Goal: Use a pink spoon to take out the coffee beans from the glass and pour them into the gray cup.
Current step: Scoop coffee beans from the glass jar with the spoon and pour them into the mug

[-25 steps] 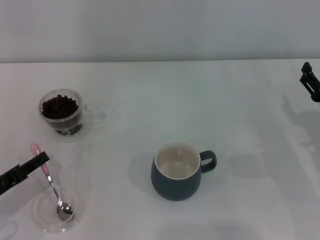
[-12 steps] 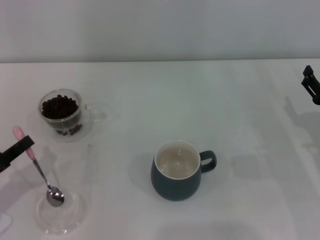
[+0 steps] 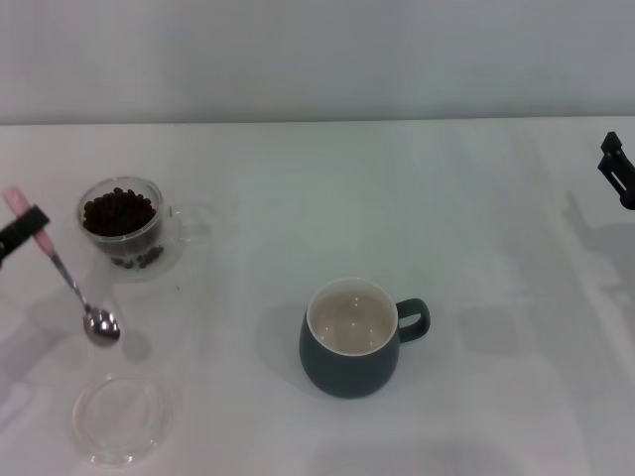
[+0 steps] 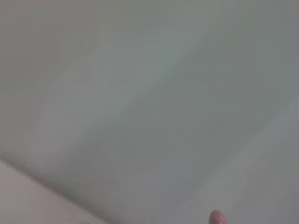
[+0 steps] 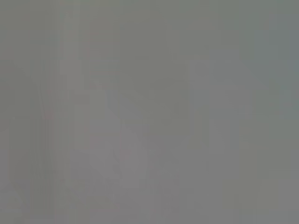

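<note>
**Left gripper holds the pink spoon in the air beside the glass of beans**

Seen from the head camera, a white table fills the scene; no brand, label or writing can be read on anything. At the far left edge the black left gripper is closed on the pale pink handle of the slim metal pink spoon; the spoon slants down from the gripper, its shiny bowl hanging lowest, apart from the flat clear round saucer nearer the robot. Just beside the gripper, toward the table's middle, stands the small clear double-walled glass, filled with dark brown coffee beans. The rounded dark blue-gray cup, cream-white inside, stands well apart near the centre. The black right gripper sits at the far right edge; whether its fingers are parted cannot be told. The left wrist camera shows only the spoon's pink tip.
</note>
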You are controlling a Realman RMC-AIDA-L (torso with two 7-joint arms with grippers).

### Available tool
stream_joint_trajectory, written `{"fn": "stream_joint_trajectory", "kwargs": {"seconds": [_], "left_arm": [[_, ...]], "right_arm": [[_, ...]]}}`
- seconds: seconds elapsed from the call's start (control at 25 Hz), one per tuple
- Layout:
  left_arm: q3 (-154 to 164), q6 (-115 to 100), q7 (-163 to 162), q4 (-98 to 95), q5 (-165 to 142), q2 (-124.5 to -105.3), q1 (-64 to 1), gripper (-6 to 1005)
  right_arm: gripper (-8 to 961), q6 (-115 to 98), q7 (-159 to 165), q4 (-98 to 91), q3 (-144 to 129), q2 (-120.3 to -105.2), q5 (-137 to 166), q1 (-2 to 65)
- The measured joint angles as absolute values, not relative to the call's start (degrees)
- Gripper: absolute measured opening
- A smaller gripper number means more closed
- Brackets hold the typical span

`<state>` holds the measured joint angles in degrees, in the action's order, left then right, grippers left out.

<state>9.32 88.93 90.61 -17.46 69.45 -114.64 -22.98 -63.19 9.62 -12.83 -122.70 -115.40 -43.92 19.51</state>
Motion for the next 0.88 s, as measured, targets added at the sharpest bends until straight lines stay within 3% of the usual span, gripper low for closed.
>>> {"fn": "stream_joint_trajectory", "kwargs": {"seconds": [0.28,0.48,0.88], "left_arm": [[9.08,87.78,92.97,-18.37,79.23,-115.04,-25.36,134],[9.36,80.73,95.48,-18.26,88.14,-116.41,-27.45,133],[9.15,68.42,96.01,-18.13,89.05,-115.49,-34.59,132]], "right_arm": [[874,-62.74,9.43,-12.83,-122.69,-115.40,-43.60,19.89],[874,-60.74,9.37,-13.12,-122.20,-115.40,-43.79,21.24],[874,-56.08,9.25,-11.96,-122.01,-115.54,-43.94,25.58]]}}
